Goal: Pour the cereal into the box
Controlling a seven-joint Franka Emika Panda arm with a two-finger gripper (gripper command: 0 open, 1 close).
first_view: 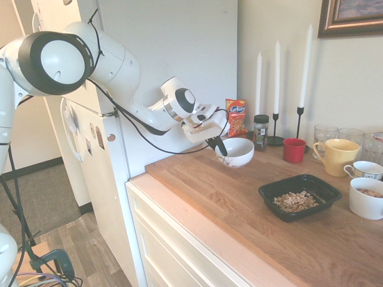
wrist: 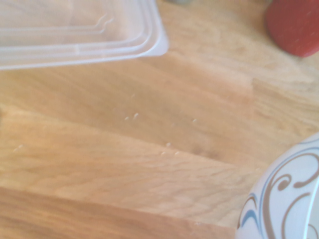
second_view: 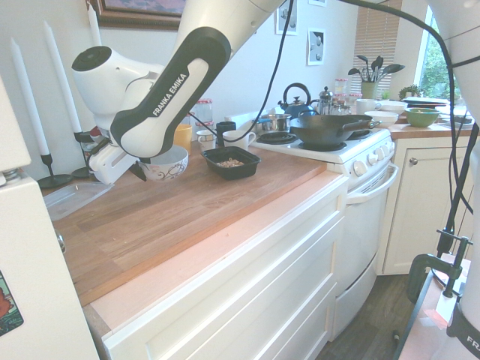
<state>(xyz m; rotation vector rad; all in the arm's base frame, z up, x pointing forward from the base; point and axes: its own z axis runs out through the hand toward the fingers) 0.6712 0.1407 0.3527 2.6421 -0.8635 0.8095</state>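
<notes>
1. Nearest the wrist camera I see the white ceramic bowl with brown and blue scroll pattern [wrist: 286, 196], its curved wall filling one corner, with bare butcher-block wooden counter [wrist: 124, 164] beyond it.
2. I read my gripper [first_view: 219, 147] as pinched tight on the rim of that bowl, dark fingers straddling the near edge, holding it low over the counter and about level.
3. I can see the light-tan, roundish cereal pieces [first_view: 295, 201] lying as a loose pile inside the shallow black rectangular plastic box [first_view: 300, 196]; the bowl looks empty from the first exterior view, so I judge the pour is done and the bowl is going back down.
4. That box sits flat on the counter, well apart from the bowl, near a white mug [first_view: 366, 198] and a yellow mug [first_view: 337, 155].
5. Handling, as I judge it: the bowl is stiff, glazed and slippery, and would chip if dropped, so a firm rim pinch is the right hold. The cereal is light and loose and will scatter; the box is thin, light plastic that could slide if nudged.
6. A clear flat plastic container [wrist: 75, 30] lies on the counter near the bowl, with a red cup [first_view: 294, 150] further along.
</notes>
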